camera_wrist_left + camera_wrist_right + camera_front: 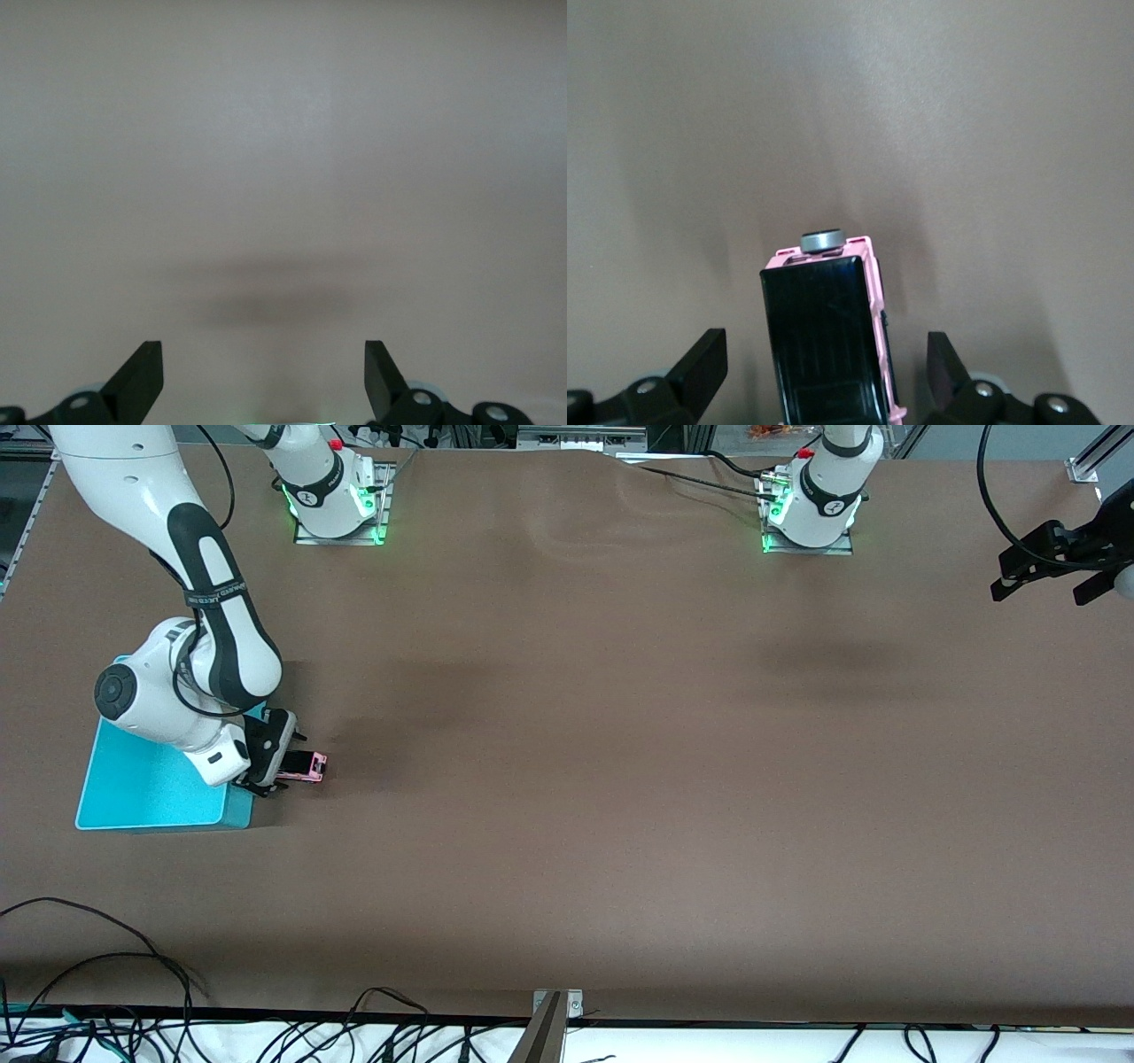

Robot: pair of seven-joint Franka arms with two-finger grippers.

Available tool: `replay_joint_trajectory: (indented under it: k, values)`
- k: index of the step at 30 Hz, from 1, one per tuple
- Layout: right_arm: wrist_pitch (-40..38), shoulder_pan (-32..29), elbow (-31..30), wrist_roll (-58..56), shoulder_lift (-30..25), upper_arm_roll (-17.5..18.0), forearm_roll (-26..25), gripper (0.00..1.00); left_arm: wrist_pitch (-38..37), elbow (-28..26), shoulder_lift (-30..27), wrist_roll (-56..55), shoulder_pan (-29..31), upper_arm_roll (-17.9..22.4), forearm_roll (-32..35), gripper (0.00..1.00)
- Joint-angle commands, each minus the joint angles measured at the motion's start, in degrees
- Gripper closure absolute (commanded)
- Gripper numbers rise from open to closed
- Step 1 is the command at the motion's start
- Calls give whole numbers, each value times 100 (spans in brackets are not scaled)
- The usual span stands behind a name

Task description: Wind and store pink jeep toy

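Down at the right arm's end of the tabletop (567,779), the pink jeep toy (304,765), a tiny pink plastic car with a black roof section, sits on the brown surface just beside the edge of the flat turquoise bin (151,788). In the right wrist view the pink jeep toy (833,336) shows its black roof, its pink edging and a small grey round piece at its end, and it lies between the two dark fingers, with a gap on each side.

The right tool (266,766) is low over the car, at the corner of the turquoise bin, and its fingers (700,367) are spread apart; they do not touch the toy's sides. The white right arm bends down over the bin and hides part of it from the front camera.

The left tool (1050,567) hangs in the air near the left arm's end of the tabletop, well apart from the toy and the bin. Its black fingers (142,376) are spread wide with nothing between them, and only bare brown surface with a soft shadow lies below it. This arm waits.

Black cables run along the tabletop's edge nearest the front camera.
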Motion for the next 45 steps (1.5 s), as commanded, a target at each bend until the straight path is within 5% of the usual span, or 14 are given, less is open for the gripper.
replay_joint_trajectory:
  k: [1,15,22,32,45]
  values:
    - [13,-56,85,-181,129,2,173,4,-113,237,133,-65,21,-24,-65,0]
    - [-31,102,164,-155,-63,11,155,71,-113,254,133,-56,13,-24,-39,0]
    - [-628,234,384,-129,-389,-68,-38,71,-113,245,141,-56,13,-24,-39,0]
    - [-2157,225,885,-129,-890,-577,-670,71,-113,245,168,-56,13,-24,-39,0]
    - [-2941,190,964,-1076,-1303,-1280,-1409,70,-113,245,168,-56,13,-33,-39,0]
